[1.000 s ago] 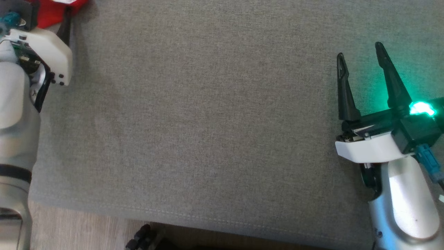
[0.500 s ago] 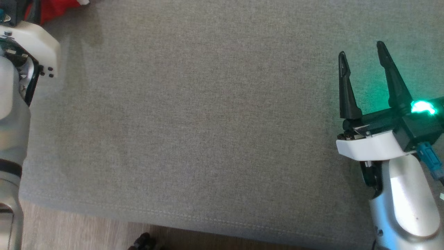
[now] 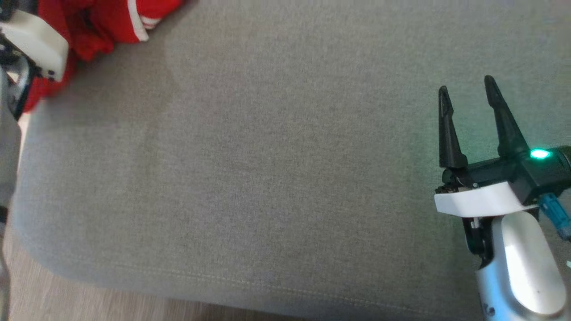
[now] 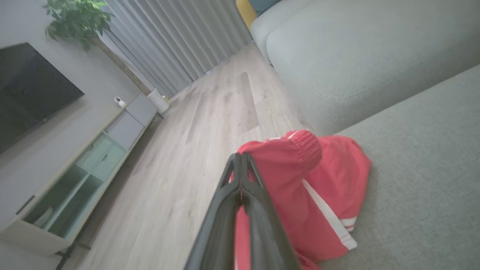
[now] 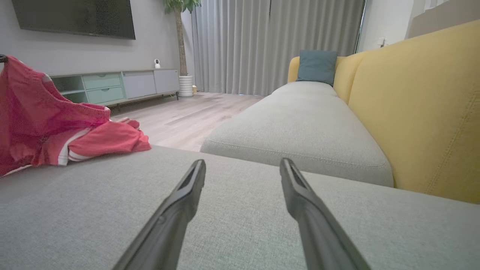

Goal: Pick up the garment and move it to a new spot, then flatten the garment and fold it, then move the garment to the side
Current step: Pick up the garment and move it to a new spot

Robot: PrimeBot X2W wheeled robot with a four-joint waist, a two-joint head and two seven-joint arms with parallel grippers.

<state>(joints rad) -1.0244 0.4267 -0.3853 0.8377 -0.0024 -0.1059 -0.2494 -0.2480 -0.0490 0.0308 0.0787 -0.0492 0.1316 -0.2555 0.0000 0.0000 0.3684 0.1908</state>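
Left gripper first: the two dark fingers are pressed tight together, and a second ago they were standing wide apart. They have snapped shut on the red garment, pinching cloth just beside its gathered elastic band. That is the grab the task opens with.

The right wrist view backs it up. One side of the red garment is pulled up off the seat at the far left, while the white-striped rest trails on the fabric. It may be track shorts, but that is hard to call from a bunch like this.

It sits on the left corner of the grey seat cushion, right by the edge where the wooden floor begins. In the head view there is more red garment in the top left than half a second back. The whole picture has slid too, so part of that is the camera turning.

Over on the other side, the right gripper hovers low over the cushion with its fingers well apart, holding nothing, same as before.

Pick-up looks under way; carrying, flattening and folding are all still to come. The broad bare middle of the cushion looks like the obvious landing spot.
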